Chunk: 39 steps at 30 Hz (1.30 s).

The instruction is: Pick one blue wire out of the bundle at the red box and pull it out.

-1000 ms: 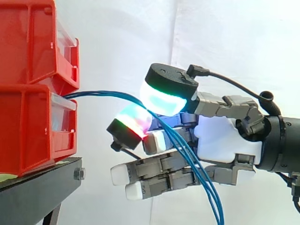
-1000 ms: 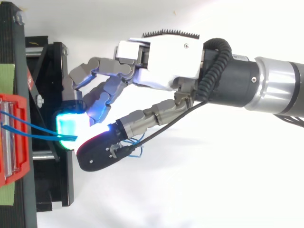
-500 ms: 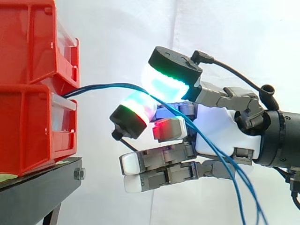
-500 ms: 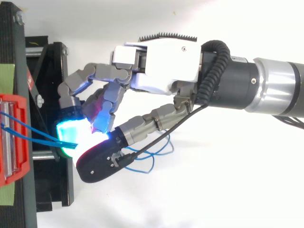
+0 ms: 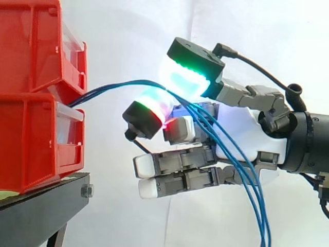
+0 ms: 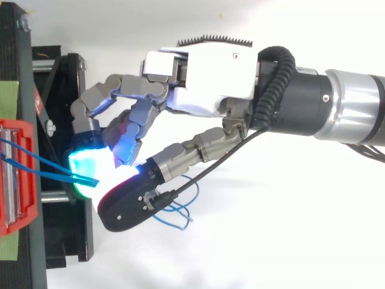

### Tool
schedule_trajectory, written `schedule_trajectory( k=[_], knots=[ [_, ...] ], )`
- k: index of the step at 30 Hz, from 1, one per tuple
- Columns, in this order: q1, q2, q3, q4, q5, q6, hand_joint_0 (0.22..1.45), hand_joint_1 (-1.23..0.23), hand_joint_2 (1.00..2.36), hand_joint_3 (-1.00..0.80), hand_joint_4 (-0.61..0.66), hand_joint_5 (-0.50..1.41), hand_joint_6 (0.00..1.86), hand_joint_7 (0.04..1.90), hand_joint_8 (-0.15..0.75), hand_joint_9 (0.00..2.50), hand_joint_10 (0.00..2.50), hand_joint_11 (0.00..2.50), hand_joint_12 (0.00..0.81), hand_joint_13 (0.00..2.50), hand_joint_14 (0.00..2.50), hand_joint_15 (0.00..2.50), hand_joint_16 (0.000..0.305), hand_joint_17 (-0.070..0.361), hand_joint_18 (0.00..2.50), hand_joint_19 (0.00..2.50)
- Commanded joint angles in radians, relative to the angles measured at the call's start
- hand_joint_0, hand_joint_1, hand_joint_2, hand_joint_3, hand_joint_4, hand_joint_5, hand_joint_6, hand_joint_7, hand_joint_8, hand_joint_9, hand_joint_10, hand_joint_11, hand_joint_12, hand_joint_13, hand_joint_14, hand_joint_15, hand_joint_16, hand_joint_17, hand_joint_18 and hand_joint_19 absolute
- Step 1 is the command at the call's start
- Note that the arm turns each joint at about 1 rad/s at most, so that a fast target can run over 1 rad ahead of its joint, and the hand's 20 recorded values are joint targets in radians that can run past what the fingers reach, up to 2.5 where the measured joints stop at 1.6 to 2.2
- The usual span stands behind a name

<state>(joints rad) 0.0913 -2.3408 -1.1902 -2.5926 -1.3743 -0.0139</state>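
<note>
Several blue wires (image 5: 103,90) run from the mouth of the lower red bin (image 5: 31,139) to the robot hand (image 5: 270,144), which is closed on them. The strands are pinched between two glowing pads (image 5: 187,82), one above and one below. Its other fingers lie straight underneath and hold nothing. Seen from the side, the bin stands at 9 o'clock from the hand, on a black stand (image 5: 46,200). The span of wire between bin and pads runs roughly from 9 to 3 o'clock, rising a little toward the pinch. Past the pads the wires drape across the palm and fall away toward 5 o'clock. From above, the bin again lies at 9 o'clock, and loose blue ends (image 6: 174,211) curl beneath the hand at about 6 o'clock. The bundle is too tight at the pinch to tell whether one strand or several are caught. The ends inside the bin are hidden, so how far the wires are already drawn out cannot be judged. A clean pull would likely go toward 3 o'clock, along the wires' own line. Extra strands caught in the pinch would come along too.
</note>
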Motion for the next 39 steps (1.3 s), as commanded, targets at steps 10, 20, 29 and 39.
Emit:
schedule_trajectory(
  k=[10,20,29,39],
  knots=[
    [-0.002,0.005,0.0,-0.006,0.0,-0.005,0.62,-0.75,1.01,-0.38,0.11,-0.15,0.9,1.14,0.259,1.22,0.02,0.85,0.355,0.79,0.02,0.48,0.051,0.114,0.56,0.41],
    [-0.001,0.005,0.0,-0.006,0.0,-0.008,0.59,-0.7,1.01,-0.25,0.18,-0.17,0.88,1.06,0.268,1.09,0.02,0.79,0.377,0.76,0.02,0.48,0.057,0.128,0.55,0.43],
    [-0.001,0.003,0.0,-0.006,0.001,-0.017,0.59,-0.69,1.01,-0.28,0.17,-0.16,0.85,1.03,0.271,1.15,0.02,0.84,0.369,0.77,0.02,0.5,0.054,0.122,0.54,0.45],
    [0.001,0.003,0.0,-0.001,0.004,-0.018,0.57,-0.68,1.01,-0.38,0.16,-0.16,0.89,1.0,0.261,1.16,0.03,0.87,0.363,0.77,0.02,0.5,0.053,0.12,0.56,0.45]
  ],
)
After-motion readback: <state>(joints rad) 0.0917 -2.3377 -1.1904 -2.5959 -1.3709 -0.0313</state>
